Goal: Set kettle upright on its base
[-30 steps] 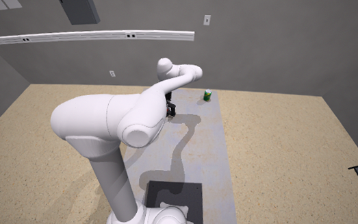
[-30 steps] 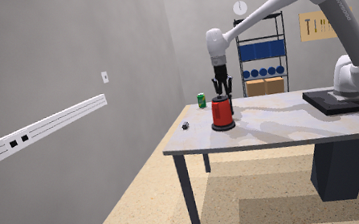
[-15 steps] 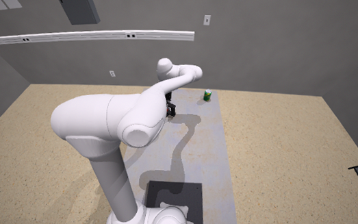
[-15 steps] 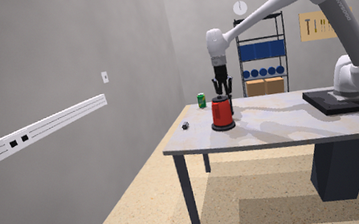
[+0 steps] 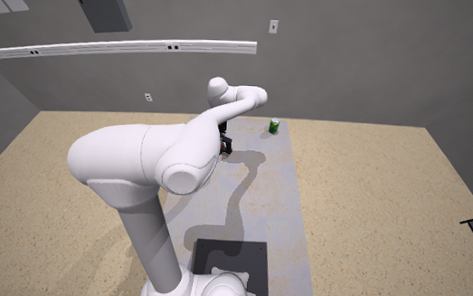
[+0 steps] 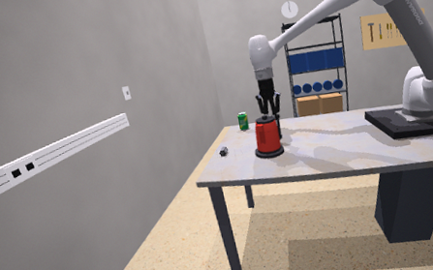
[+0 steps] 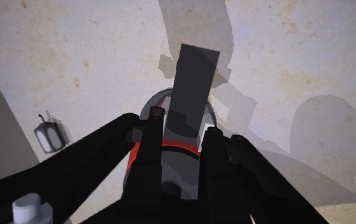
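Note:
The red kettle (image 6: 268, 134) stands upright on its dark round base (image 6: 270, 154) near the far end of the table. My gripper (image 6: 271, 111) points straight down over the kettle and is shut on its dark handle (image 7: 192, 95). In the wrist view the black fingers straddle the handle, with the grey lid and red rim (image 7: 172, 150) below. In the top view my arm hides most of the kettle, and only the gripper (image 5: 226, 144) shows. The stud and ring are hidden.
A green can (image 6: 243, 121) stands at the table's far corner; it also shows in the top view (image 5: 274, 125). A small dark plug (image 6: 223, 151) lies left of the kettle, near the table edge, and shows in the wrist view (image 7: 48, 135). My black mount plate (image 6: 412, 122) is at the right.

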